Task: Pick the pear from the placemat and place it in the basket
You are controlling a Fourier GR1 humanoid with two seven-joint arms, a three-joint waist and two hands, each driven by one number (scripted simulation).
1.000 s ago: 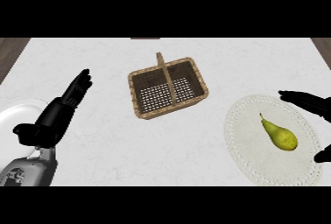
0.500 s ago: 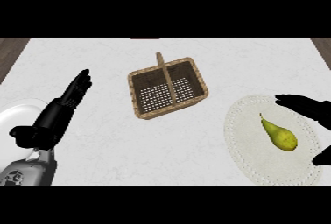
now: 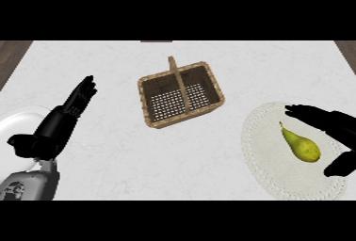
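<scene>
Right hand point(image 3: 332, 123), fingers and thumb apart, is lowering around pear point(image 3: 300, 145); grasp pending, basket point(image 3: 181, 94) lying at 10 o'clock

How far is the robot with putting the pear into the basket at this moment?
Nothing is finished yet: the pear lies on the round placemat and the basket holds nothing. In hand: the right hand is open around the pear, fingers beyond it and thumb near it, not closed. Left to do: grasp, lift, carry to the basket, release. The left hand rests open at the left.
</scene>
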